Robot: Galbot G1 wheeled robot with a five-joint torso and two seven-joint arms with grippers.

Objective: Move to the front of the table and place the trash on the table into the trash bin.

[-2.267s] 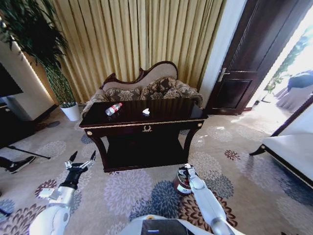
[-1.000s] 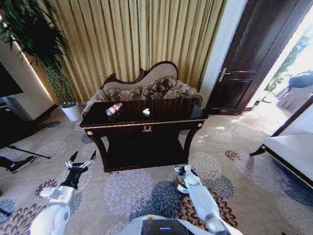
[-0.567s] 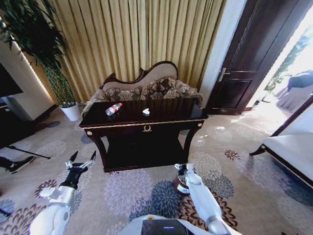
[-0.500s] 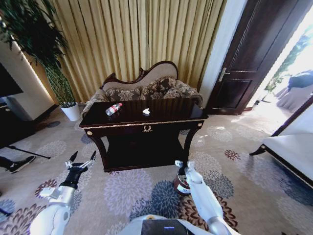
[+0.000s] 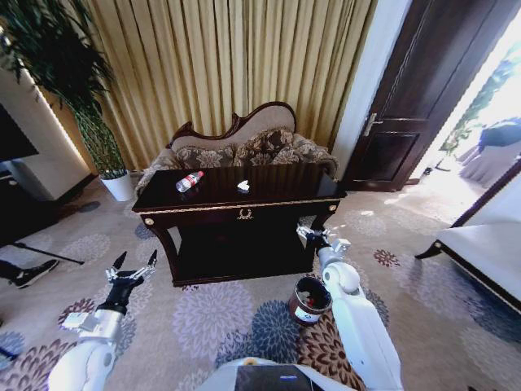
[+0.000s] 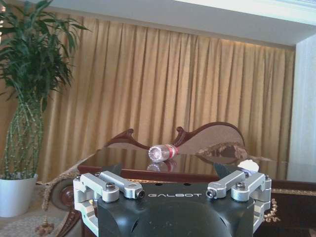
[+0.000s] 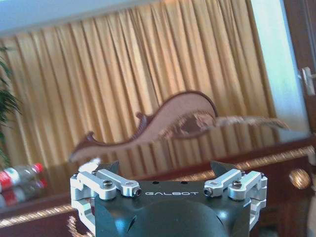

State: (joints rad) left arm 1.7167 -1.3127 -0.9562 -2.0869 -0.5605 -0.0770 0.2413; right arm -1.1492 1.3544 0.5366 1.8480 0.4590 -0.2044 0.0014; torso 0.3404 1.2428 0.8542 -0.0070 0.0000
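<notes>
Both tools empty and spread apart in front of the counter

The right tool (image 5: 319,237) is raised beside the counter's front right leg, its fingers apart, with the bin (image 5: 309,300) on the carpet just below and nearer than it. The left tool (image 5: 130,266) is held level just above counter height, fingers spread, off the counter's (image 5: 244,213) left front corner. Beyond both tools, on the counter top, the bottle (image 5: 189,181) lies on its side toward the left tool's end, and a white crumpled scrap (image 5: 242,186) sits near the middle, well apart from the bottle.
</notes>
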